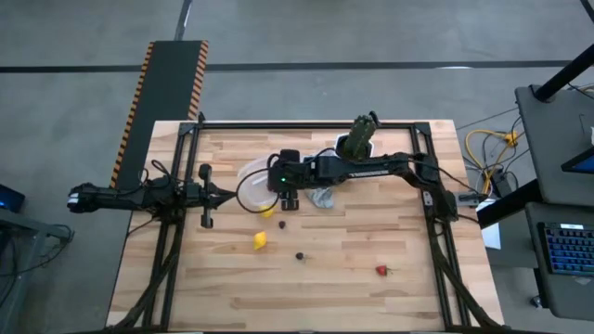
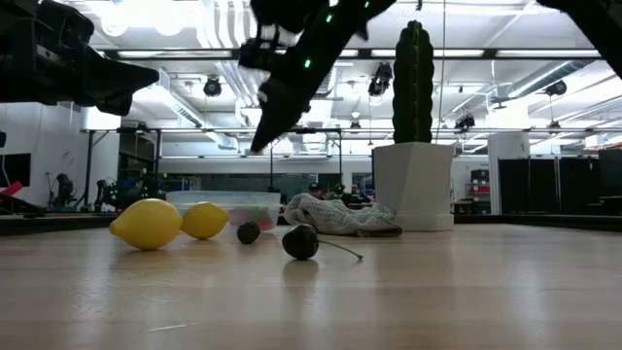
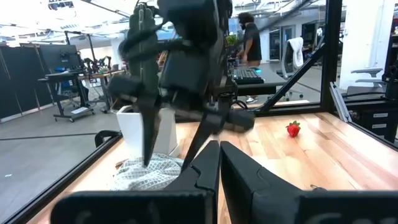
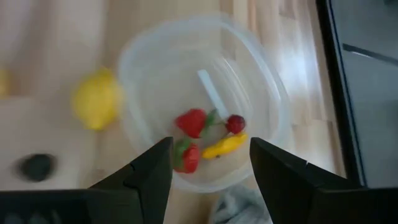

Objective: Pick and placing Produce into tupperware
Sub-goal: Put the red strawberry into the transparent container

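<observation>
A robotics lab is showing here: exposed ceiling ducts [image 2: 185, 102] and lights are hanging overhead, while desks with a keyboard [image 1: 566, 249] are standing around.

The right arm is stretched out across the table, and its hand [image 1: 289, 200] is held half open. The left hand [image 1: 225, 196] is shut tight, held well above the table.

Bright ceiling strip lights [image 2: 146, 15] glare white in the low view, leaving the dark arms silhouetted. The right wrist view is soft with blur over the clear plastic rounded-square container [image 4: 261, 81]. The pale wooden tabletop [image 1: 325, 288] is evenly lit, shadows faint.
</observation>
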Robot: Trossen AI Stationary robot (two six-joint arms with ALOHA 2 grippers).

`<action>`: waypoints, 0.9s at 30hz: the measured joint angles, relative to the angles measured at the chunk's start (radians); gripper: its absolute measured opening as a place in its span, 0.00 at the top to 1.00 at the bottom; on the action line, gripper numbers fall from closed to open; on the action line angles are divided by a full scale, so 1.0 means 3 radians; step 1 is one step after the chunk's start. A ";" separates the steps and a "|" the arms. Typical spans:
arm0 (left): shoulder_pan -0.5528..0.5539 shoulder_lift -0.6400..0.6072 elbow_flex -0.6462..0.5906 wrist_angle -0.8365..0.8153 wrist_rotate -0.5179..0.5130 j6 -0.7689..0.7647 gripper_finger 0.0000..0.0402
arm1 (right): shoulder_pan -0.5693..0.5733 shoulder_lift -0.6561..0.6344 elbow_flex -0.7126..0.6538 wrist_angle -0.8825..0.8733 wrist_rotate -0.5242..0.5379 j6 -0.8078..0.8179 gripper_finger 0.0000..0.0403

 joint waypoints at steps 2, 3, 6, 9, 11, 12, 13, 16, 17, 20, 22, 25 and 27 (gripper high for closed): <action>0.0001 0.0007 0.0000 0.0001 0.0000 -0.0001 1.00 | 0.0018 -0.0136 -0.0001 -0.0103 -0.0207 0.0061 0.50; 0.0000 0.0007 0.0000 0.0001 0.0000 -0.0001 1.00 | 0.0033 -0.0206 -0.0003 -0.0165 -0.0326 0.0083 0.51; 0.0001 0.0012 0.0000 0.0004 0.0000 -0.0001 1.00 | 0.0097 -0.0438 -0.0012 -0.0288 -0.0622 0.0141 0.53; 0.0000 0.0016 0.0000 0.0005 -0.0001 0.0000 1.00 | 0.0184 -0.0695 -0.0065 -0.0362 -0.0817 0.0142 0.56; 0.0000 0.0014 0.0000 0.0011 -0.0001 0.0000 1.00 | 0.0256 -0.0869 -0.0104 -0.0428 -0.0925 0.0135 0.57; 0.0000 0.0016 0.0000 0.0006 0.0000 -0.0001 1.00 | 0.0293 -0.0962 -0.0123 -0.0460 -0.0980 0.0132 0.57; 0.0000 0.0015 0.0000 0.0004 -0.0001 0.0000 1.00 | 0.0335 -0.1049 -0.0148 -0.0509 -0.1037 0.0133 0.58; 0.0000 0.0017 0.0000 0.0007 -0.0001 -0.0001 1.00 | 0.0477 -0.1341 -0.0284 -0.0548 -0.1152 0.0173 0.58; 0.0000 0.0019 0.0000 0.0009 -0.0001 0.0000 1.00 | 0.0530 -0.1440 -0.0342 -0.0563 -0.1157 0.0202 0.58; 0.0000 0.0017 0.0000 0.0010 -0.0002 0.0000 1.00 | 0.0706 -0.1741 -0.0559 -0.0566 -0.1155 0.0311 0.58; 0.0000 0.0017 0.0000 0.0008 -0.0001 0.0000 1.00 | 0.0832 -0.1925 -0.0702 -0.0576 -0.1146 0.0364 0.58; 0.0000 0.0021 0.0000 0.0010 -0.0003 -0.0001 1.00 | 0.1035 -0.2206 -0.0943 -0.0579 -0.1086 0.0510 0.58; 0.0000 0.0016 0.0000 0.0007 -0.0003 0.0000 1.00 | 0.1189 -0.2390 -0.1116 -0.0574 -0.0976 0.0613 0.58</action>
